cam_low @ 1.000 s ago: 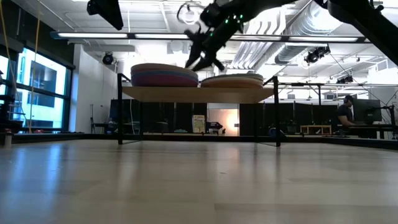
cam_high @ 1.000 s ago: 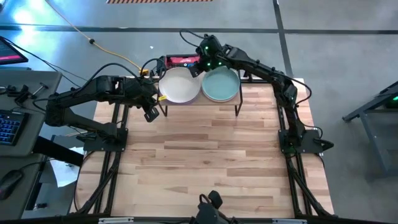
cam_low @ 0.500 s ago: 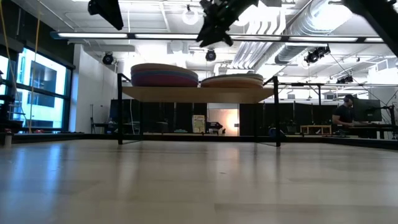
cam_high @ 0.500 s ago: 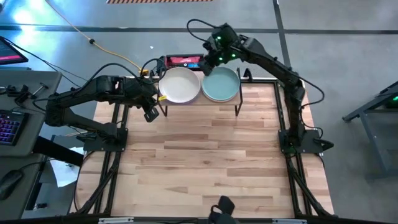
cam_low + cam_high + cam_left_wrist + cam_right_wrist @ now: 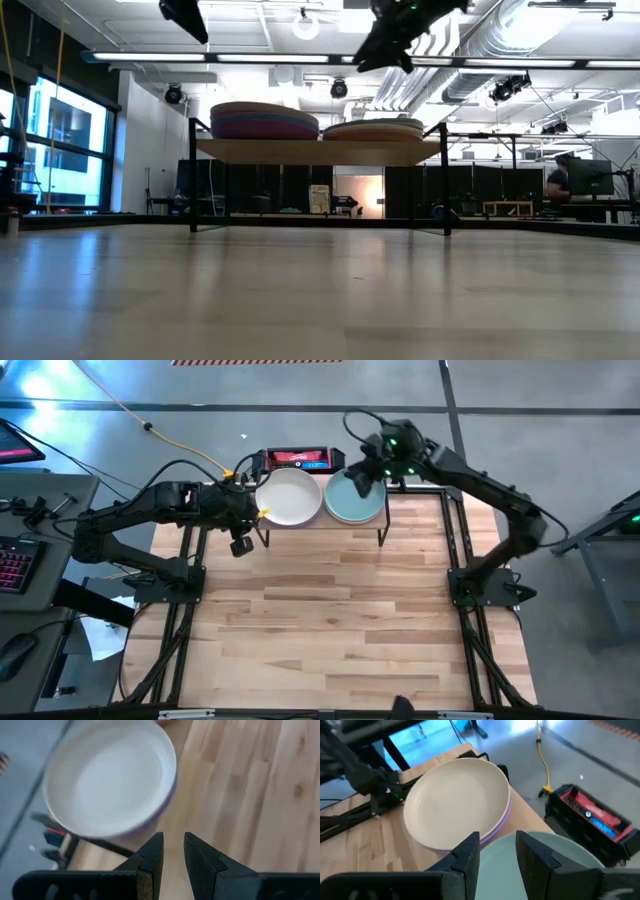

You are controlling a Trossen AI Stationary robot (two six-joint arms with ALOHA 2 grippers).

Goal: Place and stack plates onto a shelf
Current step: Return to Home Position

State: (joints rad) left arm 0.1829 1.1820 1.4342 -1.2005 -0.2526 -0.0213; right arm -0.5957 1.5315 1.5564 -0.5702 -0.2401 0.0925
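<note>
High view: on the shelf (image 5: 320, 526) at the worktop's (image 5: 330, 620) back edge, a cream plate (image 5: 290, 497) tops one stack and a teal plate (image 5: 357, 505) the other. The right gripper (image 5: 363, 472) has swung from between the stacks to over the teal plate, jaws apart, empty. The left gripper (image 5: 240, 544) hangs beside the shelf, jaws narrowly parted, empty.
</note>
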